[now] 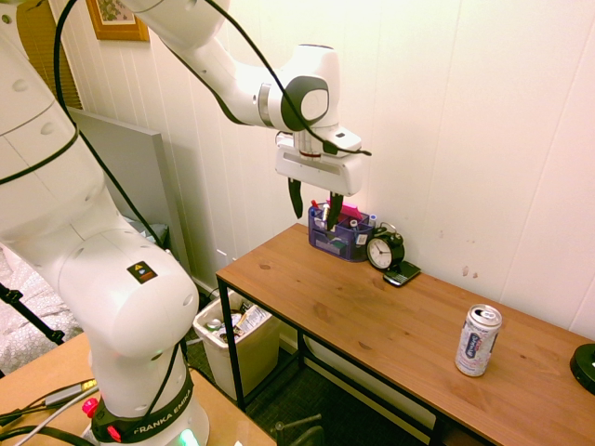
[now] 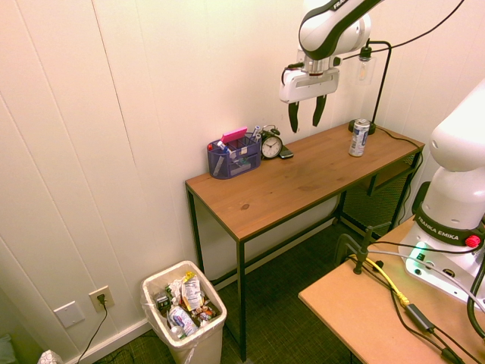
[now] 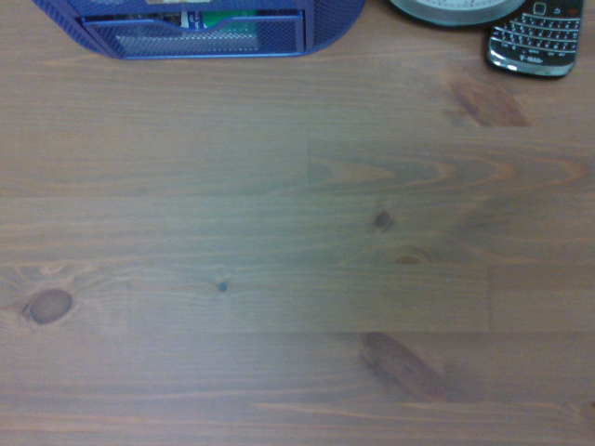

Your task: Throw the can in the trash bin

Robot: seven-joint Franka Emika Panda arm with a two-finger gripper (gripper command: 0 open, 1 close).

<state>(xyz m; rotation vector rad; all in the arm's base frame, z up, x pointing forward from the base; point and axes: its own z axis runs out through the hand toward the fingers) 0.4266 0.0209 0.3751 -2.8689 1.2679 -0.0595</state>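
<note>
The can (image 1: 478, 340) stands upright near the right end of the wooden table (image 1: 372, 316); it is slim, white and silver with blue print, also visible as the can (image 2: 359, 137) from the other side. My gripper (image 1: 315, 205) hangs open well above the table's middle, empty, far from the can; it shows as the gripper (image 2: 305, 114) in the second exterior view. The trash bin (image 2: 184, 318), cream-beige and holding rubbish, sits on the floor beside the table's left end, also visible as the bin (image 1: 237, 344). In the wrist view mostly the bare wooden table (image 3: 297, 260) shows below.
A blue mesh desk organiser (image 1: 339, 234), an alarm clock (image 1: 384, 250) and a phone (image 1: 402, 273) stand along the wall at the table's back. A black lamp base (image 1: 585, 364) sits at the far right end. The wall runs close behind.
</note>
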